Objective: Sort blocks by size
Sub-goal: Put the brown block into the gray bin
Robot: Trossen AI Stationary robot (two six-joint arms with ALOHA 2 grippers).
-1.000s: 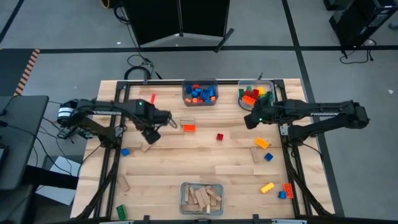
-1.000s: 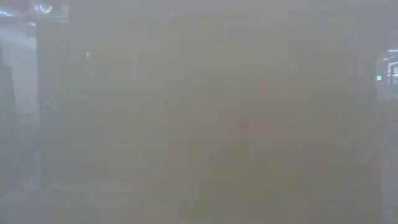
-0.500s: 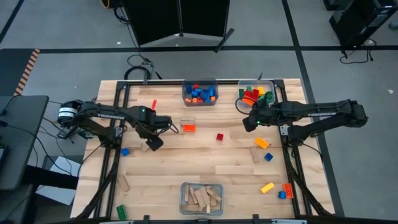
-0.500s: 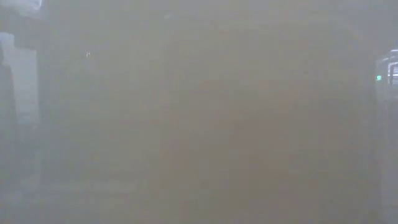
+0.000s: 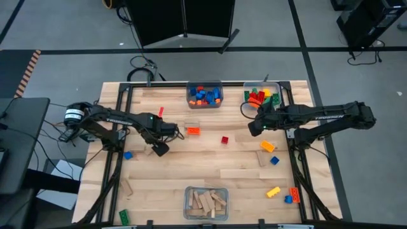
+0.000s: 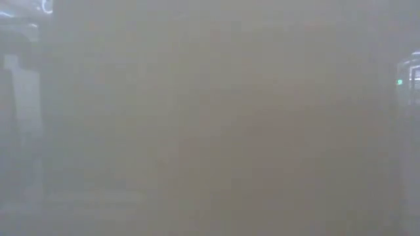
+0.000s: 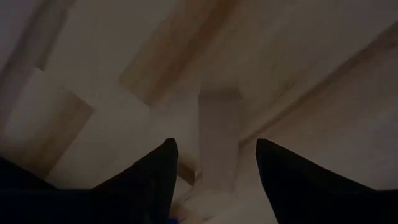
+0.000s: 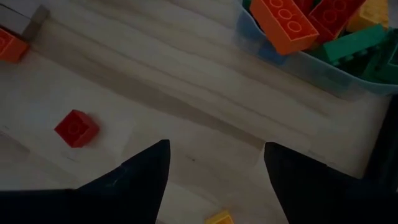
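A tan wooden block [image 7: 217, 124] lies flat on the table at the left [image 5: 150, 151]. My left gripper [image 7: 216, 171] points down over it, open, with one finger on either side of the block's near end; I see no touch. In the high view that gripper [image 5: 159, 147] stands left of centre. My right gripper [image 5: 254, 125] hovers open above bare table, near the bin of big bricks [image 5: 261, 97]. A red brick [image 8: 76, 127] lies ahead of the right gripper [image 8: 214, 177]. The low view shows only haze.
A bin of small blue and orange bricks [image 5: 203, 95] stands at the far middle, a bin of wooden blocks [image 5: 205, 202] at the near middle. Loose pieces lie about: an orange brick [image 5: 193, 131], a blue one [image 5: 128, 154], and several at the right [image 5: 273, 191].
My left gripper has come down toward the wooden block on the table, shifting a little toward the near edge. The right arm has kept still.
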